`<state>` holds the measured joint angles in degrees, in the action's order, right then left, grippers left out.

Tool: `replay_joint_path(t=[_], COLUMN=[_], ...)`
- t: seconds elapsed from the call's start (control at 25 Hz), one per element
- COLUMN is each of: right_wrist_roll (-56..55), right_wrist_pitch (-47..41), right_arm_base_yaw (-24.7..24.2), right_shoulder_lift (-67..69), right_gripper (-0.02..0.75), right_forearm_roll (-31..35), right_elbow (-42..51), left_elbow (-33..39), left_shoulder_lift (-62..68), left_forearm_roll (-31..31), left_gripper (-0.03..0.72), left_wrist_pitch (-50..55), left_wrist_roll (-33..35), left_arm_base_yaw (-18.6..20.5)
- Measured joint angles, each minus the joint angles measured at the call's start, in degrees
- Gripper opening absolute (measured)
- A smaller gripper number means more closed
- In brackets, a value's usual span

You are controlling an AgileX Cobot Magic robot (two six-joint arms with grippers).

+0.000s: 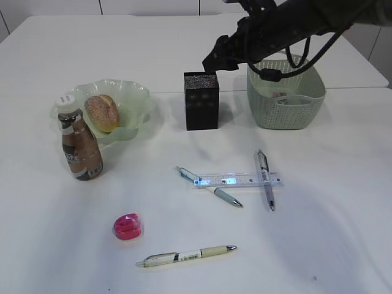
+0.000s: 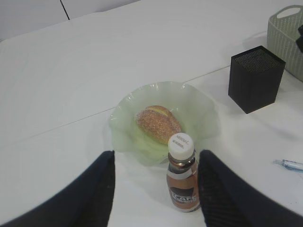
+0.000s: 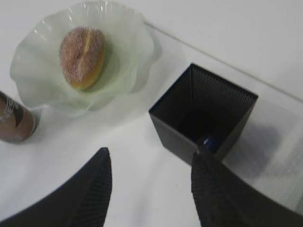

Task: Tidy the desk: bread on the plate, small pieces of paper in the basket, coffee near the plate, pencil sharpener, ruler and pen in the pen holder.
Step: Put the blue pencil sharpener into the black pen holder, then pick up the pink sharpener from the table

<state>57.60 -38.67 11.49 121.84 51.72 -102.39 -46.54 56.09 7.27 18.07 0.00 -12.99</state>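
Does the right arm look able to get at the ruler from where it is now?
Probably yes. The right gripper hangs open above the pen holder, and the ruler lies in open desk nearer the camera, though it rests across two pens, which could complicate the pick.

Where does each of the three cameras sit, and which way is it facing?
Exterior view: in front of the desk, above it, slanting down; the right arm reaches in at top right.
Left wrist view: above the coffee, looking down at the plate with the bread; the open left gripper frames the bottom.
Right wrist view: high up, looking down into the pen holder; the open right gripper frames the bottom.
Shared: both wrist views show plate, bread, coffee and pen holder.
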Motion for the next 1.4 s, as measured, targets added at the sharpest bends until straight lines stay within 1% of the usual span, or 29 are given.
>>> replay_joint_path(t=[0.04, 0.12, 0.16, 0.2, 0.24, 0.28, 0.32, 0.36, 0.44, 0.48, 0.52, 0.64, 0.72, 0.76, 0.88, 1.12, 1.28, 1.4], right_wrist_roll=[-6.8, -11.7, -15.8, -18.5, -23.0, -24.9, -24.9, -30.9, -32.1, -37.6, -37.6, -45.0, -45.0, -51.0, -55.1, -58.4, -59.4, -59.4], right_wrist_pitch=[-3.2, -5.5, -8.8, -10.9, -15.2, -16.6, -16.6, -23.7, -25.4, -30.4, -30.4, -31.5, -31.5, -31.9, -32.2, -32.7, -32.9, -32.9], right_arm_base_yaw=[0.0, 0.0, 0.0, 0.0, 0.0, 0.0, 0.0, 0.0, 0.0, 0.0, 0.0, 0.0, 0.0, 0.0, 0.0, 0.0, 0.0, 0.0], right_shoulder_lift=[-1.6, -2.7, -3.5, -4.0, -4.6, -4.9, -4.9, -5.6, -5.5, -5.6, -5.6, -6.2, -6.2, -7.0, -9.3, -13.8, -15.8, -15.8], right_gripper=[0.427, 0.427, 0.427, 0.427, 0.427, 0.427, 0.428, 0.428, 0.428, 0.427, 0.427, 0.427, 0.427, 0.427, 0.426, 0.426, 0.426, 0.426], right_forearm_roll=[-7.1, -11.9, -16.0, -18.7, -23.1, -24.8, -24.8, -29.6, -30.5, -34.1, -34.1, -39.0, -39.0, -42.9, -45.6, -46.0, -46.0, -46.0], right_elbow=[0.0, 0.0, -0.6, -0.9, -2.0, -2.4, -2.4, -4.4, -4.9, -7.4, -7.4, -9.3, -9.3, -9.4, -9.4, -9.4, -9.4, -9.4], left_elbow=[0.0, 0.0, 0.0, 0.0, 0.0, 0.0, 0.0, 0.0, 0.0, 0.0, 0.0, 0.0, 0.0, 0.0, 0.0, -0.7, -5.1, -9.7], left_shoulder_lift=[0.0, 0.0, 0.0, 0.0, 0.0, 0.0, 0.0, 0.0, 0.0, 0.0, 0.0, 0.0, 0.0, 0.0, 0.0, 0.0, 0.0, 1.0], left_forearm_roll=[0.0, -0.2, -0.3, -0.5, -0.6, -0.8, -1.2, -1.5, -2.0, -2.3, -2.4, -2.7, -2.8, -2.8, -2.8, -2.9, -3.2, -4.7], left_gripper=[0.394, 0.394, 0.394, 0.394, 0.394, 0.394, 0.394, 0.394, 0.394, 0.393, 0.394, 0.394, 0.394, 0.394, 0.394, 0.394, 0.394, 0.394], left_wrist_pitch=[0.0, 0.0, 0.0, 0.0, 0.0, 0.1, 0.2, 0.4, 0.5, 0.6, 0.9, 2.7, 4.6, 5.5, 9.2, 17.0, 25.3, 31.7], left_wrist_roll=[0.0, 0.0, 0.0, 0.0, 0.0, 0.0, 0.0, 0.0, 0.0, 0.0, 0.0, 0.0, 0.0, 0.0, 0.0, 0.0, 0.0, 0.0], left_arm_base_yaw=[0.0, 0.0, 0.0, 0.0, 0.0, 0.0, 0.0, 0.0, 0.0, 0.0, 0.0, 0.0, 0.0, 0.0, 0.0, 0.0, 0.0, 0.0])
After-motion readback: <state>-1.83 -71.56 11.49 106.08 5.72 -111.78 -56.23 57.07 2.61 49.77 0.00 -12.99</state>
